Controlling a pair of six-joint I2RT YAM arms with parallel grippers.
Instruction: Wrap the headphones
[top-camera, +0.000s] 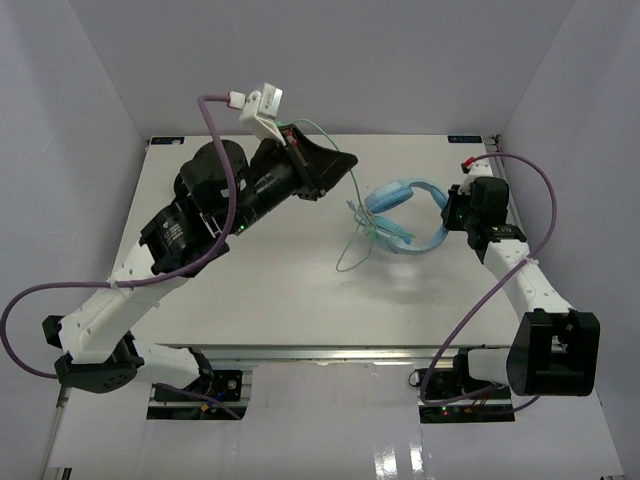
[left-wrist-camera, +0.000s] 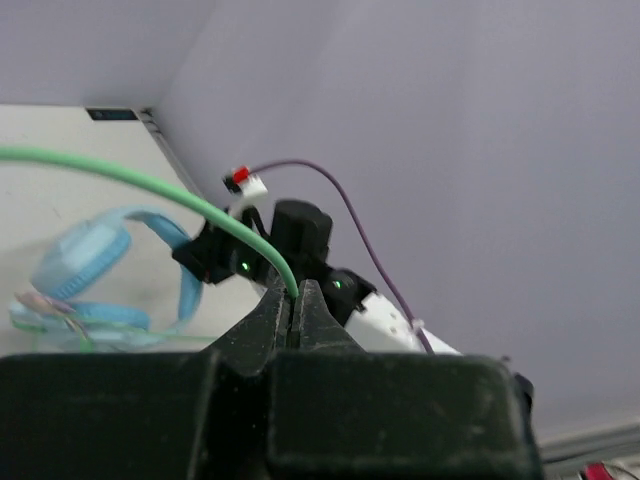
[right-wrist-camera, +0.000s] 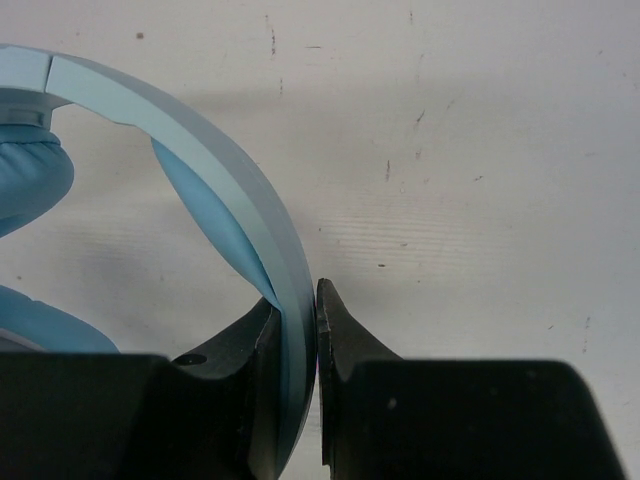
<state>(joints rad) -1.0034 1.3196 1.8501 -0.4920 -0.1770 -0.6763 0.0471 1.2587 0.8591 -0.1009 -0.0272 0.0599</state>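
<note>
The light blue over-ear headphones (top-camera: 405, 215) hang over the right part of the white table (top-camera: 250, 290). I judge the wrapping partly done: some loops sit at the ear cups, but much thin pale green cable (left-wrist-camera: 150, 185) is free. The left wrist view shows the left gripper (left-wrist-camera: 297, 300) pinching this cable. The right wrist view shows the right gripper (right-wrist-camera: 315, 300) clamped on the headband.

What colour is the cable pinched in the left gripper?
Pale green cable; clearest in the left wrist view.
</note>
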